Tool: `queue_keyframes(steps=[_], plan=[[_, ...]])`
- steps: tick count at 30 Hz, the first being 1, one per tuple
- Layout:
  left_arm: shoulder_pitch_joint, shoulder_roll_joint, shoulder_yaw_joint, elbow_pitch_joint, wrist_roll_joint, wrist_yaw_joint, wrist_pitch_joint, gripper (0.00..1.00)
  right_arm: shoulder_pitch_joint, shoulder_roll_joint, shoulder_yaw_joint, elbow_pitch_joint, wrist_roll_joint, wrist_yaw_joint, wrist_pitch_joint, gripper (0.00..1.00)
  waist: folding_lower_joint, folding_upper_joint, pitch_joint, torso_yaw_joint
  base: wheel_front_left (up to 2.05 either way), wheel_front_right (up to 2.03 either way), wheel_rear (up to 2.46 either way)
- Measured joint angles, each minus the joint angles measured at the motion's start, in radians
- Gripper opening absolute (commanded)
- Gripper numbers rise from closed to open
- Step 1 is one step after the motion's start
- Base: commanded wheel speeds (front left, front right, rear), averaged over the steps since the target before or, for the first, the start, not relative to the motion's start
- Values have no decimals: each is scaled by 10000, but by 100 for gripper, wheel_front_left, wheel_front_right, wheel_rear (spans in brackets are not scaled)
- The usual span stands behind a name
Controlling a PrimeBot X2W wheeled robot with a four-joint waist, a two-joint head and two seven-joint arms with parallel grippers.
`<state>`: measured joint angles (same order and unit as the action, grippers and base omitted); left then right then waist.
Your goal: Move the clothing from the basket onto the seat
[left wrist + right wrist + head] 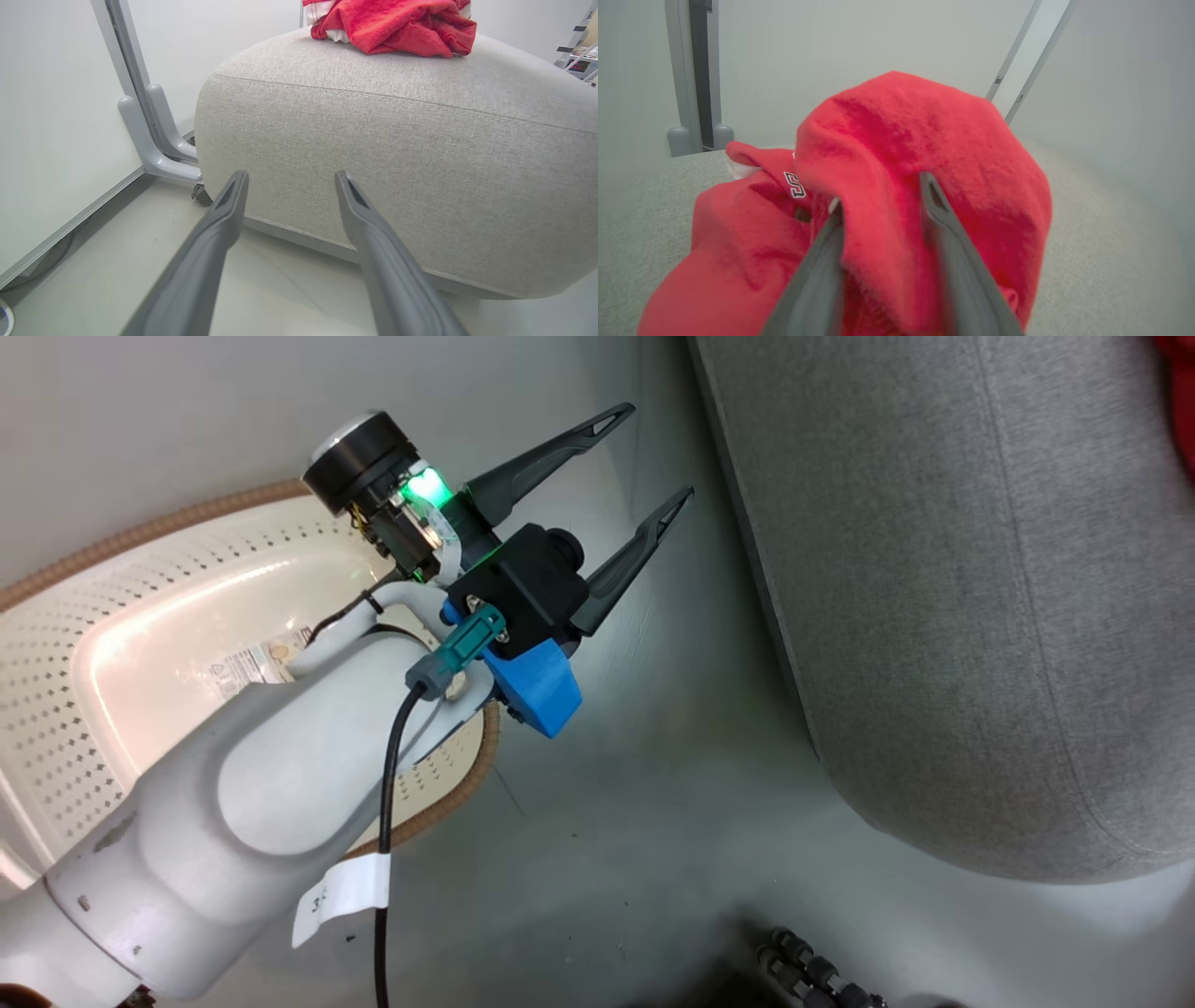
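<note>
Straddling clothing (924,140) on the seat (1087,242), right gripper (880,191) is opening; left gripper (655,453) gapes empty over pale floor (653,821).

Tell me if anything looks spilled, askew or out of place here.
Nothing stands out. The clothing sits crumpled on top of the seat, back from its near edge. The basket stands upright, with no fabric in the part that shows.

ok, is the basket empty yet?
Looks empty: the basket shows a bare base, just the barcode sticker; the left arm hides part.
</note>
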<state>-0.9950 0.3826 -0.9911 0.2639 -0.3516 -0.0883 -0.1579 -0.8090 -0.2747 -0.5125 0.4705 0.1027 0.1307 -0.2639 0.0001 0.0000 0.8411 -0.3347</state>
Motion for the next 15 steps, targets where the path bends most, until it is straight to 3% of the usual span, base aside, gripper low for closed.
queue_keyframes(steps=[9,15], plan=[[689,-617,127,836,-483,215,-826,100,1718,-21,905,-1467,-82,2,0,100,0,0,-1291,150,0,0,0],[1449,-1011,815,1354,-899,460,-1026,100,2729,274,1544,-2638,-357,0,0,100,-1,0,-2540,419,0,0,0]])
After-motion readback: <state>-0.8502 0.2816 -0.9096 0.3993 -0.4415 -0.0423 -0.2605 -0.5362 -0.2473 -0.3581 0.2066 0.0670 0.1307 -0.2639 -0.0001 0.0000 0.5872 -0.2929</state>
